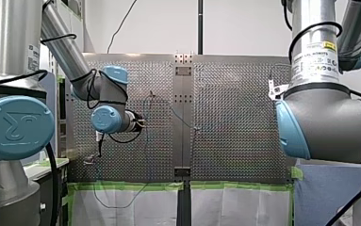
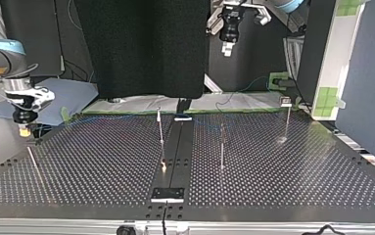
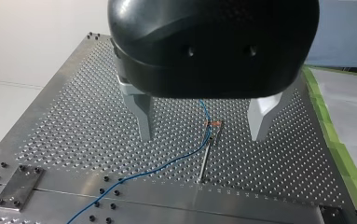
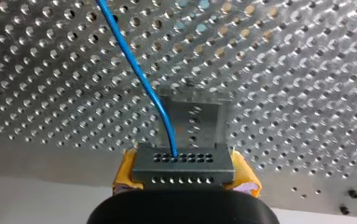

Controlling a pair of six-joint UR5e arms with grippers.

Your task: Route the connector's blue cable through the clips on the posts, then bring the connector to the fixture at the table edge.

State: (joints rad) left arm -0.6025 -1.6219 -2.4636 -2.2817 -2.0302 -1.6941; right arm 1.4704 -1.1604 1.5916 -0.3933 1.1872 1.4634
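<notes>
Print on the white label (image 1: 320, 59) on my right arm was too small to read, possibly the maker's name. My right gripper (image 4: 185, 177) clamped its yellow pads (image 4: 124, 173) on the grey, box-shaped connector (image 4: 183, 163), its face drilled with two rows of round holes, near the edge of the perforated metal table (image 4: 283, 70). The smooth blue cable (image 4: 139, 70) left one hole. My left gripper (image 3: 203, 135), black with tapered metal fingers (image 3: 141, 112), hung spread wide over a thin post (image 3: 206, 161), the cable running beside its clip (image 3: 213, 123).
</notes>
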